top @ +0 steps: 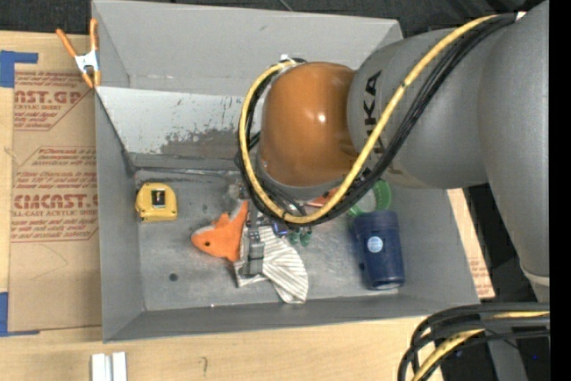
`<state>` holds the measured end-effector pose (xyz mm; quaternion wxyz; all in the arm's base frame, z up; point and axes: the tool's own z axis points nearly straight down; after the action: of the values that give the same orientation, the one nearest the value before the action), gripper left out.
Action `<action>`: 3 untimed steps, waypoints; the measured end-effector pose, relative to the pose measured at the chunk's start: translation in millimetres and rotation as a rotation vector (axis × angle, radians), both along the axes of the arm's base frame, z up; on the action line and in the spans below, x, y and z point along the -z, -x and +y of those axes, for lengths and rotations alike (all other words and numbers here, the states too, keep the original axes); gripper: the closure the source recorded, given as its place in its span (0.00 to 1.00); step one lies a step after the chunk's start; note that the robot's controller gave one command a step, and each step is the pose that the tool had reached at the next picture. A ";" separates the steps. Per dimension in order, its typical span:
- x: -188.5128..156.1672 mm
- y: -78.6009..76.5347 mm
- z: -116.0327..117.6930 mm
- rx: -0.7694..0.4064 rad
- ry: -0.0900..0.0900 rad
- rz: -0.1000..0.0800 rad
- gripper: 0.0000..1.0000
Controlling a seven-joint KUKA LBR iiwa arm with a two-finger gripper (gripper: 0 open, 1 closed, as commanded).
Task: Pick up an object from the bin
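The gripper (251,256), open or closed I cannot tell, stands just right of one orange plastic piece (220,236), at the edge of one striped cloth (287,272), with one yellow tape measure (155,202) to the left and one blue can (377,250) farther right.

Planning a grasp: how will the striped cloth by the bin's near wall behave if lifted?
The striped cloth looks crumpled, so it is probably floppy and light and would likely drape. Beside the gripper, it may bunch rather than slide if pushed.
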<state>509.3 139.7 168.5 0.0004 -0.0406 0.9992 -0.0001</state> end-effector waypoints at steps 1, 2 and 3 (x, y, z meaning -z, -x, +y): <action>1.9 3.4 1.1 -0.044 -0.001 -0.001 0.00; -33.5 21.1 -5.6 -0.093 0.001 0.009 0.00; -22.4 -5.6 -7.3 -0.127 -0.004 -0.017 0.00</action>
<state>514.9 132.4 190.9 0.0090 -0.1038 0.9946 0.0014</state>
